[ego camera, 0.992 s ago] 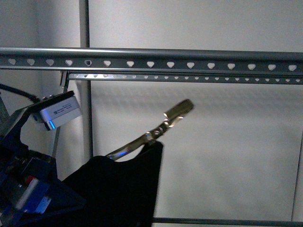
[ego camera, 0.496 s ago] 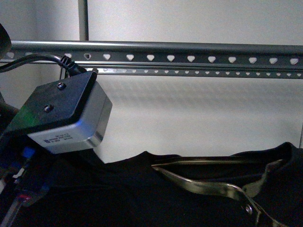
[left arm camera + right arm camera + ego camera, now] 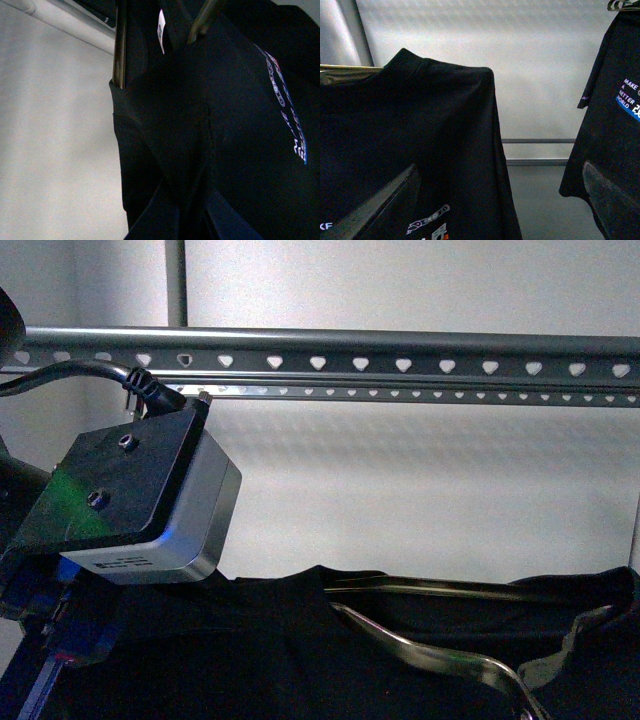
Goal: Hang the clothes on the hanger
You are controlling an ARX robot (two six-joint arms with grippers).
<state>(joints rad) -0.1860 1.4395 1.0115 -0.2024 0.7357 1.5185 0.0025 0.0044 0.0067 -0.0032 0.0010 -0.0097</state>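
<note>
White wall backs grey metal rack (image 3: 400, 340) w/ heart-punched rails. Vs 0.5 s ago: black short-sleeved T-shirt (image 3: 250, 650), on shiny wire hanger (image 3: 440, 652), sits slightly lower, well below rails; not yet hung. Left gripper (image 3: 192, 220): buried in fabric, cannot tell. Right gripper (image 3: 497, 195): fingers spread.

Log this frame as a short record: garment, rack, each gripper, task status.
garment: black T-shirt on a metal wire hanger, below the rails
rack: grey rack with heart-holed rails
left gripper: shut on the T-shirt fabric
right gripper: open, holding nothing
other: second black T-shirt hanging nearby
status: not yet on the rack
</note>
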